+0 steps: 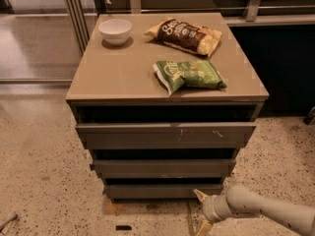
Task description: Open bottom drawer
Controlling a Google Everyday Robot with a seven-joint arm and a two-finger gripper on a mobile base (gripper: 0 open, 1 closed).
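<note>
The bottom drawer (162,191) is the lowest and narrowest of three dark grey flat fronts on the cabinet; it stands shut. Above it are the middle drawer (162,168) and the widest top drawer (165,134) with pale scratch marks. My gripper (202,211) is low at the lower right, on a pale arm coming in from the right edge. Its two yellowish fingers are spread, the upper fingertip (199,194) just at the right end of the bottom drawer's front and the lower one near the floor. It holds nothing.
On the tan cabinet top (118,73) lie a white bowl (115,31), a brown chip bag (185,35) and a green chip bag (189,74). Speckled floor surrounds the cabinet. A glass partition stands at the left and a dark counter base at the right.
</note>
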